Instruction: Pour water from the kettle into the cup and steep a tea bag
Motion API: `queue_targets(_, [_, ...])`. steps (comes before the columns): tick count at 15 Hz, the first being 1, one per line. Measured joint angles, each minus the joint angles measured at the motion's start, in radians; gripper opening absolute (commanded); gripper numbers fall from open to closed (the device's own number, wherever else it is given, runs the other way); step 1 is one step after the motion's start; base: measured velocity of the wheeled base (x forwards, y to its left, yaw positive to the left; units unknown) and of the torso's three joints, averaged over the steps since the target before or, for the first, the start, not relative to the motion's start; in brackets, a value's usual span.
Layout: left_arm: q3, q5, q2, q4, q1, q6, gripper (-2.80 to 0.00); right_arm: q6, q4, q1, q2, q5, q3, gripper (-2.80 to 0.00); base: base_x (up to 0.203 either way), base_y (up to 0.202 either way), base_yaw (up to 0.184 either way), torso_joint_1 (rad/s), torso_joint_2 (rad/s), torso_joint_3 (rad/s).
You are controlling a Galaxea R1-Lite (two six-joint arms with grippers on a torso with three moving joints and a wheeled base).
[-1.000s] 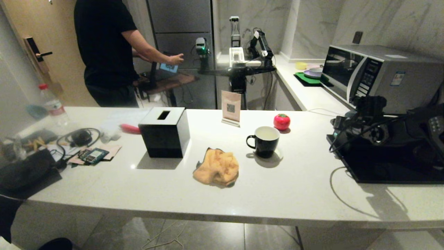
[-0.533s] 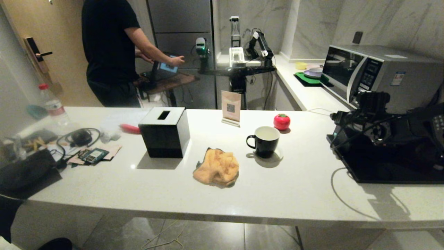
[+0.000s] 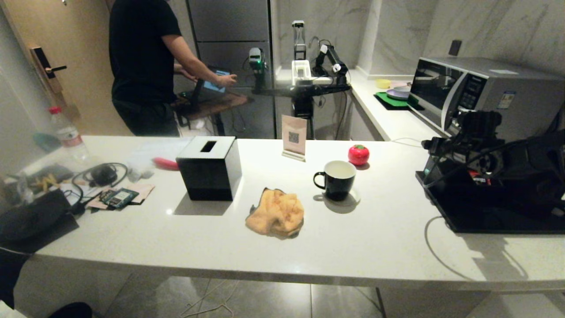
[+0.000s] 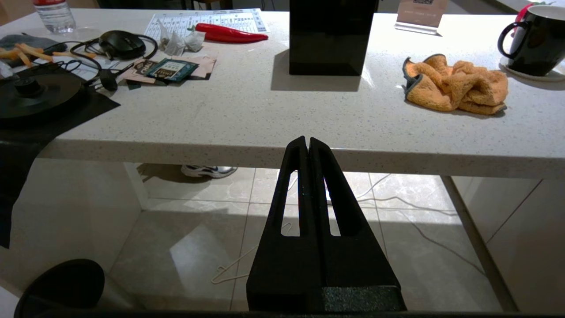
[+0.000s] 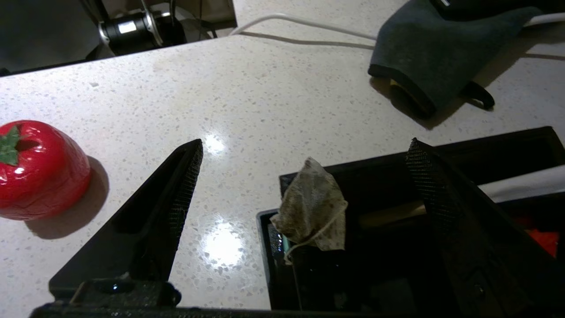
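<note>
1. The right hand (image 5: 304, 150) hangs with its jaws spread wide and nothing between them, well above the far left corner of the black compartment box (image 5: 441, 176) at the right end of the table (image 3: 353, 247).
2. A tea bag (image 5: 311, 207) sits propped against that corner of the box, roughly midway between the two fingers and a little beyond their tips. It looks soft and light, and its string (image 5: 318, 236) loops round its lower edge.
3. Risk: if the fingers close too high they may catch only a fold of the bag, and it could slip free on the way up.
4. Risk: one finger could land on the box wall instead of inside it, which would shove the box or block the closing.
5. Risk: the string may snag on the box edge as the bag is lifted; from this angle I cannot tell whether it is caught there.
6. The cup (image 3: 336, 179) stands upright mid-table, well to the left of the box, with a red tomato-shaped object (image 3: 358, 154) just behind it; a carry across could knock either one.
7. I cannot find the kettle in any view.
8. The left hand (image 4: 307, 145) is parked above table height, jaws pressed together.
</note>
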Motion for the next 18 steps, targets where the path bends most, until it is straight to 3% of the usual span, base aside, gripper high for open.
queue_targets(5, [0.000,0.000,0.000,0.000,0.000,0.000,-2.80,-0.002,0.097,-0.007,-0.001,-0.040,-0.052,0.00,0.000,0.000,0.000,0.000,0.00,0.000])
queue_targets(18, [0.000,0.000,0.000,0.000,0.000,0.000,-2.80,0.033,0.099,-0.009,0.034,-0.041,-0.070,0.00,0.000,0.000,0.000,0.000,0.00,0.000])
